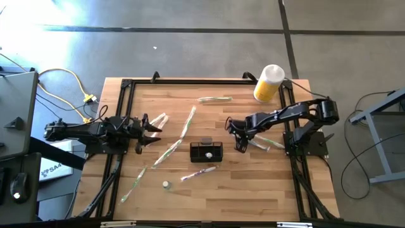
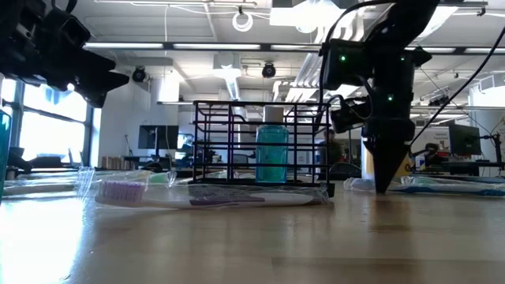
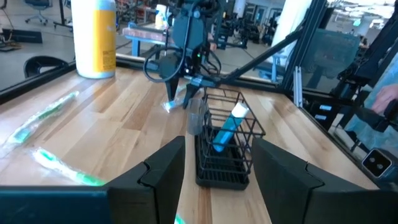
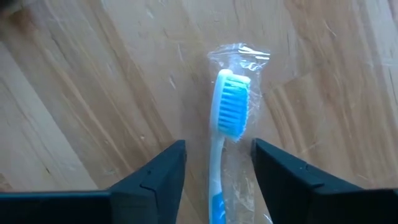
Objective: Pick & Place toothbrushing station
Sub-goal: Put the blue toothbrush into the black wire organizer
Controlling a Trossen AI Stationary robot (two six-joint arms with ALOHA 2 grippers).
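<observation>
- I see my left end effector (image 1: 150, 131) on the left side of the wooden surface (image 1: 253, 183), raised above it in the low view, its fingers (image 3: 163, 169) parted with nothing between them.
- Just beside it lie several clear-wrapped toothbrushes: one by its tips (image 1: 158, 119), a long one running diagonally toward the middle (image 1: 188, 123), another below that (image 1: 166, 154), and one nearer the front-left edge (image 1: 133, 185).
- A small white round thing (image 1: 166, 185) sits near the front (I cannot tell what it is).
- The toothbrushing station (image 1: 206, 151) stands upright at the centre of the surface, a black wire box, apart from both end effectors; inside it a teal bottle with a white cap (image 2: 271, 152) leans against the wires.
- A purple-bristled wrapped toothbrush (image 1: 199, 173) lies just in front of the station, and a green one (image 1: 214, 99) lies toward the back edge.
- My right end effector (image 1: 240, 143) points down to the right of the station, tips at or just above the wood; its fingers (image 4: 157, 172) stand apart on either side of a blue wrapped toothbrush (image 4: 227, 134), not clamped on it as far as I can see.
- A yellow bottle with a white cap (image 1: 268, 83) stands at the back-right corner, well apart from the station.
</observation>
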